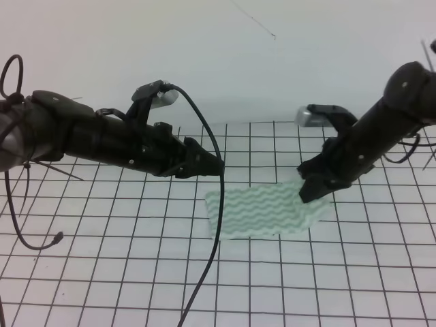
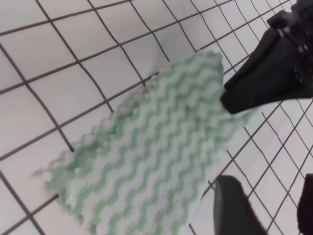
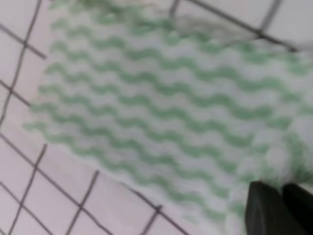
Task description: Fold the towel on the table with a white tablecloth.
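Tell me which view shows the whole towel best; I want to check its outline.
The exterior high view: the towel lies nearly whole on the table, the right claw at its right end. The left wrist view cuts off one end; the right wrist view shows a blurred close-up.

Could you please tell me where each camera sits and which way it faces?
Exterior high: raised in front, looking down at the table, towel and both arms.
Left wrist: on the left arm, looking down at the towel; its own finger shows, plus the right tool.
Right wrist: close above the towel; its fingertips show.
All views share the towel.
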Motion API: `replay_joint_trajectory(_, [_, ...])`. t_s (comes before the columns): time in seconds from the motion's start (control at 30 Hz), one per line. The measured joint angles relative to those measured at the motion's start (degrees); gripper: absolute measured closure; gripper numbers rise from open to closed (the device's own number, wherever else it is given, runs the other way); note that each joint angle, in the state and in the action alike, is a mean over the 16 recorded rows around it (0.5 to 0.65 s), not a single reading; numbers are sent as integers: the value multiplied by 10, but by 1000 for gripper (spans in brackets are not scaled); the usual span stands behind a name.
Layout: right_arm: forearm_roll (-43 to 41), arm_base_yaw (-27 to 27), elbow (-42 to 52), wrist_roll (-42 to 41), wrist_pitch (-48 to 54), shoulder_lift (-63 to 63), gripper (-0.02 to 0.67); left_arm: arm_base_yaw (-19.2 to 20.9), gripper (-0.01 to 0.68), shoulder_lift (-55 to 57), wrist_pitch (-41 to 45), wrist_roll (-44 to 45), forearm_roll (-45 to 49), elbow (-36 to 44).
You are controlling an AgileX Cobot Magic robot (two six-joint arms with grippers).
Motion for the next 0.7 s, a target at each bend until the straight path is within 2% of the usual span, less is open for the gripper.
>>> replay_joint_trajectory(0.7, [76, 84, -3, -40, -47, 5, 628, 0, 388, 0, 1, 2, 0, 0])
